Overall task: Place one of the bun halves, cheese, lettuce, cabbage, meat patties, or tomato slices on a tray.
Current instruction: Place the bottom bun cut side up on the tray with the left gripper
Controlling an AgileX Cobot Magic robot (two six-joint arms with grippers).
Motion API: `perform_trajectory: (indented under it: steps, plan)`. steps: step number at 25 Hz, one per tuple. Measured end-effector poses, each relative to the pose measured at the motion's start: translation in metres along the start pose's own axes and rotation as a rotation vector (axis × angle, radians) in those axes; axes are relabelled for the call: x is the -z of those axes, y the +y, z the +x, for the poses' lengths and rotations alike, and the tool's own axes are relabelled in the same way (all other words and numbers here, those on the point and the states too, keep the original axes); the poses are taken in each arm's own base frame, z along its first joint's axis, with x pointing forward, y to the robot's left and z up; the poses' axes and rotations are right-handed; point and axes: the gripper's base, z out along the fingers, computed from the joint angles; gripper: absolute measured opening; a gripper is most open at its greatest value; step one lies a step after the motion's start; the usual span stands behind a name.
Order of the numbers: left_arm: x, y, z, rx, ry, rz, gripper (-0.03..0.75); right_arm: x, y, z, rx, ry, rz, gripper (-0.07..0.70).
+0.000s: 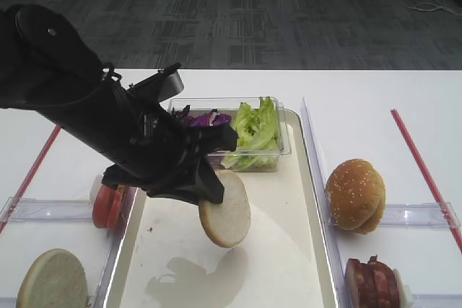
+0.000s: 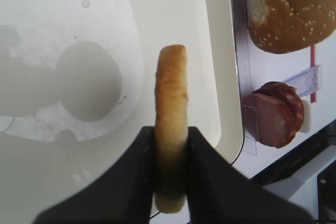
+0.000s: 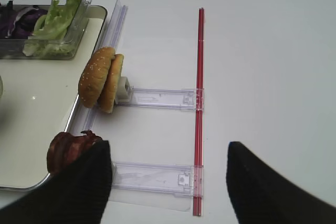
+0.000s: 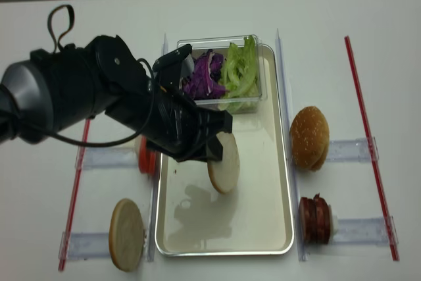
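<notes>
high views: front, overhead | wrists: close, downward | shared: tray (image 1: 307, 200)

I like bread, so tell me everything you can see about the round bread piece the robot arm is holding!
The held bun half is a round bread disc with a pale cream flat face and a thin tan crust edge, slightly browned in spots. The left gripper pinches it on both flat faces. It stands on edge, tilted a little, above the tray, which shows its shadow below it. Only the black fingers touch it, as far as the views show.
</notes>
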Motion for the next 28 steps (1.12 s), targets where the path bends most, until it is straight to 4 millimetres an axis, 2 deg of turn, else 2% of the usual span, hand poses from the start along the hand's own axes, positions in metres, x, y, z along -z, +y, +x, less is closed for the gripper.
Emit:
perform_trajectory:
  steps: [10,20,28]
  plan:
    - [-0.020,0.005,-0.004,0.010,0.035,0.061,0.146,0.000,0.000,0.000,0.000,0.000,0.000,0.475]
    - [-0.023,0.005,-0.004,-0.003,0.038,0.071,0.146,0.000,0.000,0.000,0.000,0.000,0.000,0.475]
    - [-0.035,0.018,0.014,0.028,0.024,0.128,0.146,0.000,0.000,0.000,0.000,0.000,0.000,0.475]
